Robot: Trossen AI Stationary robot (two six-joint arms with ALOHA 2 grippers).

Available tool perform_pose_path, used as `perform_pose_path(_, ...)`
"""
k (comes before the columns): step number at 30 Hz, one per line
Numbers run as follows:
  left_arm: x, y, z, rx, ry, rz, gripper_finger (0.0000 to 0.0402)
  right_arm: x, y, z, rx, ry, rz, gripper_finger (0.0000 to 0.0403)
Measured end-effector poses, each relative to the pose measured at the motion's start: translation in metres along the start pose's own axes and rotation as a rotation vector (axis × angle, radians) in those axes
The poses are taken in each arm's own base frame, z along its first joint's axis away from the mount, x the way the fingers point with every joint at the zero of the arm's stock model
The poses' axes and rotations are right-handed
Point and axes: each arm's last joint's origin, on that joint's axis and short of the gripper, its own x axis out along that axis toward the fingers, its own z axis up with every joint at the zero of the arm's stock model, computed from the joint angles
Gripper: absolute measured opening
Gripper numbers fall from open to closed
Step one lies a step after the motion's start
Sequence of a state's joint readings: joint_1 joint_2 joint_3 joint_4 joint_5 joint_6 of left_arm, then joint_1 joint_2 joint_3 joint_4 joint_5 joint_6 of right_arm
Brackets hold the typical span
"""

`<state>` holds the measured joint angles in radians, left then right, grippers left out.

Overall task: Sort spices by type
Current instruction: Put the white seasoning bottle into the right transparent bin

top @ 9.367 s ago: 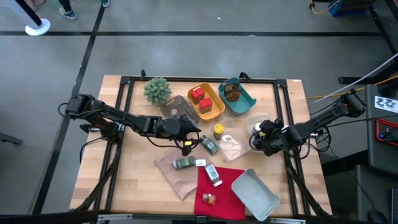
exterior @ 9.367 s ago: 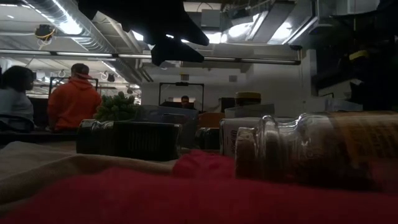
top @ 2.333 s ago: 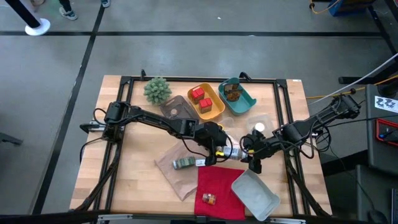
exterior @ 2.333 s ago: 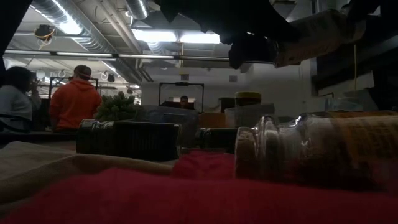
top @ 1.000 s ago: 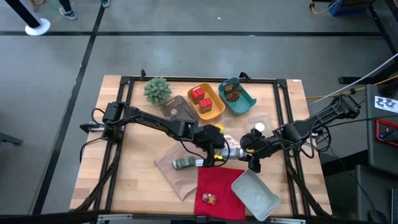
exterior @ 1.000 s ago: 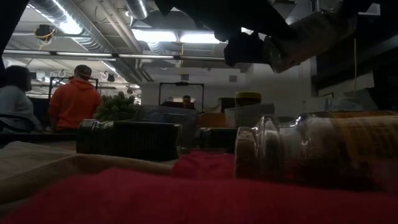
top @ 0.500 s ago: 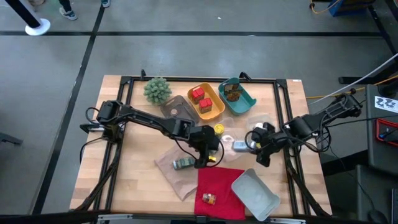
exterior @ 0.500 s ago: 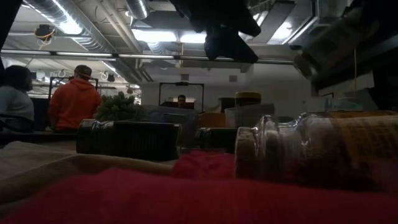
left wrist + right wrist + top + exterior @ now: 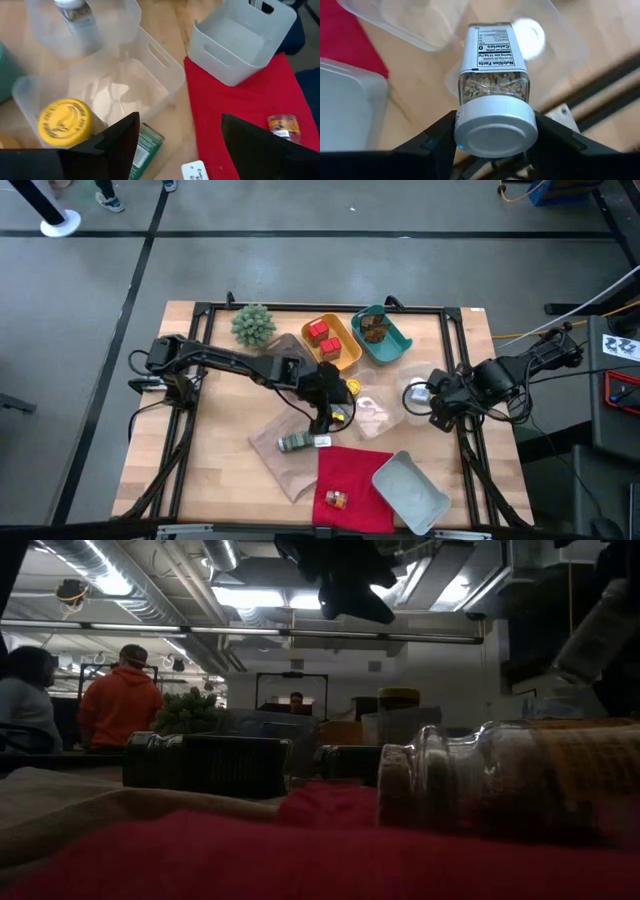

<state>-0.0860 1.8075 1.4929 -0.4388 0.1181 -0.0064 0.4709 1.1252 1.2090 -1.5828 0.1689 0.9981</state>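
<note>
Since the handover, our right tool [image 9: 492, 131] has carried the white-capped jar [image 9: 492, 80] toward the counter's [image 9: 215, 455] right side, pinching its cap. Left tool [image 9: 180, 137] hangs spread, empty. Best lower it upright beside the other white cap [image 9: 530, 32].

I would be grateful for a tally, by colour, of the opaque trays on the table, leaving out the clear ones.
orange tray: 1
teal tray: 1
grey tray: 1
Total: 3
</note>
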Motion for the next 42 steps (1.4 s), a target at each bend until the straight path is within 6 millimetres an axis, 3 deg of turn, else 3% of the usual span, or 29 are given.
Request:
perform_pose_path(10,-0.002,0.005,-0.002,0.002,-0.005,0.011,0.0263,0.007,0.000,-0.003,0.018,0.038,0.017,0.0214)
perform_pose_path(27,0.000,0.000,-0.002,0.004,-0.003,0.000,0.0263,0.074,-0.001,-0.019,-0.016,0.219,-0.160,0.0214)
perform_pose_path(42,0.000,-0.005,-0.002,0.023,-0.007,-0.010,0.0263,0.080,0.006,-0.017,-0.081,0.200,-0.084,0.0214)
